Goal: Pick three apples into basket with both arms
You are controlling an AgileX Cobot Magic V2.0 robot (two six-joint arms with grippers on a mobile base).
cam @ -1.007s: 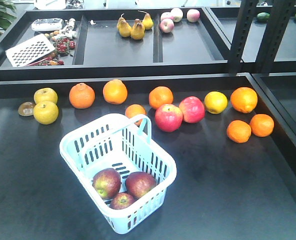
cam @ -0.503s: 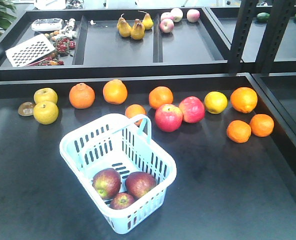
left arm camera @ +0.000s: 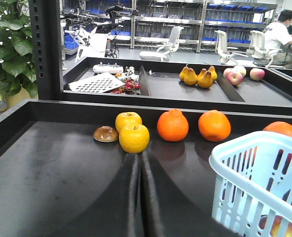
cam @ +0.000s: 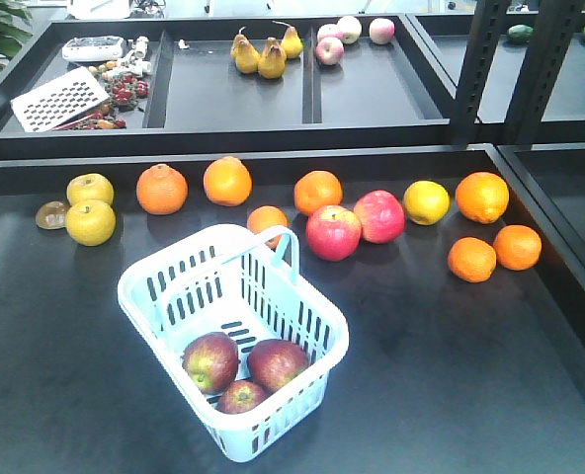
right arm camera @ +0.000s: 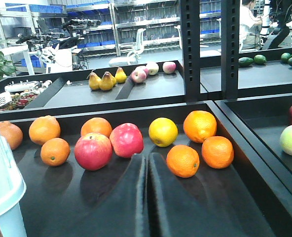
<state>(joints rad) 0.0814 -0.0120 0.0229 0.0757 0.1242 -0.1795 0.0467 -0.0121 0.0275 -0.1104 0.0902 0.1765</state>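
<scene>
Three dark red apples (cam: 243, 368) in near corner of pale blue basket (cam: 164, 286), touching one another, on black bench (cam: 451, 375). Left claw (left arm camera: 138, 197) and right claw (right arm camera: 147, 197): fingers pressed together, gripping nothing, low over bench. Two red apples (right arm camera: 109, 144) loose among oranges (right arm camera: 200, 143).

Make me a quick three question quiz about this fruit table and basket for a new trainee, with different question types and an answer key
1. True or false: the basket holds three dark red apples.
2. Multiple choice: how many red apples lie on the table outside the basket? A) none B) two C) four
3. Fill in: in the left wrist view, the left gripper fingers are pressed ____, holding nothing.

Key: 1 true. 2 B. 3 together; the right gripper looks the same.
</scene>
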